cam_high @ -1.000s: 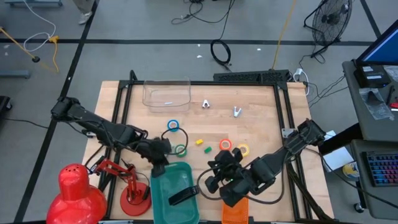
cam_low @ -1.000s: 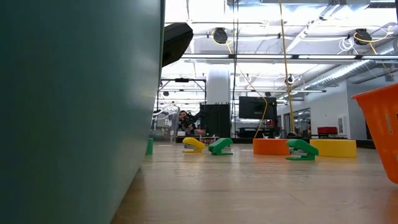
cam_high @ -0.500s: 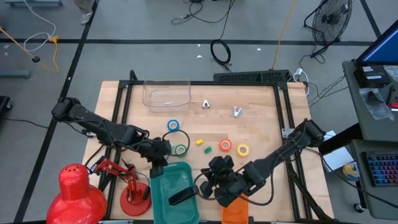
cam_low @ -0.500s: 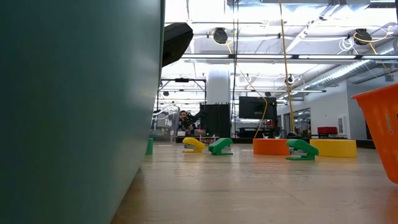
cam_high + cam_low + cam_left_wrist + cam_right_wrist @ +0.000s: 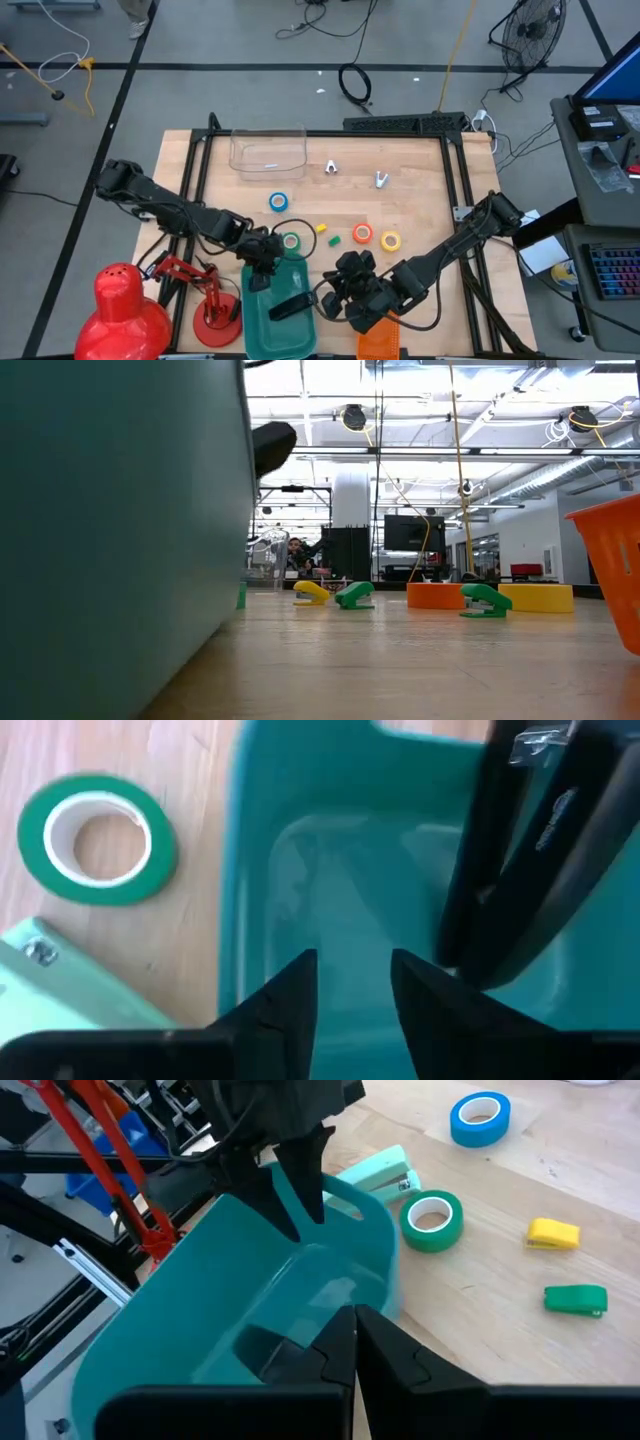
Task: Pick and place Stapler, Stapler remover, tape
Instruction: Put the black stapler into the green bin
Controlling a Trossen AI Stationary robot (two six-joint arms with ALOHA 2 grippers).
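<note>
- Progress: the teal bin [image 5: 280,310] at the table's near edge already holds one black stapler [image 5: 290,305], propped on its right rim with one end sticking out; the left wrist view shows the same stapler [image 5: 530,850] against the right wall of the bin. That item is judged placed.
- Left to do, as far as can be seen: four tape rolls are on the table outside the bin: blue tape [image 5: 279,202], green tape [image 5: 291,241], orange tape [image 5: 362,234], yellow tape [image 5: 390,241]. A pale-green stapler [image 5: 375,1168] lies just beside the bin's rim, near the green roll. Two small metal pieces [image 5: 331,167] far up the table may be staple removers; too small to tell.
- Left gripper [image 5: 262,272]: over the bin's far rim, fingers [image 5: 285,995] parted narrowly with nothing between them. The black stapler lies beyond the fingertips, apart from them.
- Right gripper [image 5: 354,1342]: at the bin's right side, fingers pressed together, empty.
</note>
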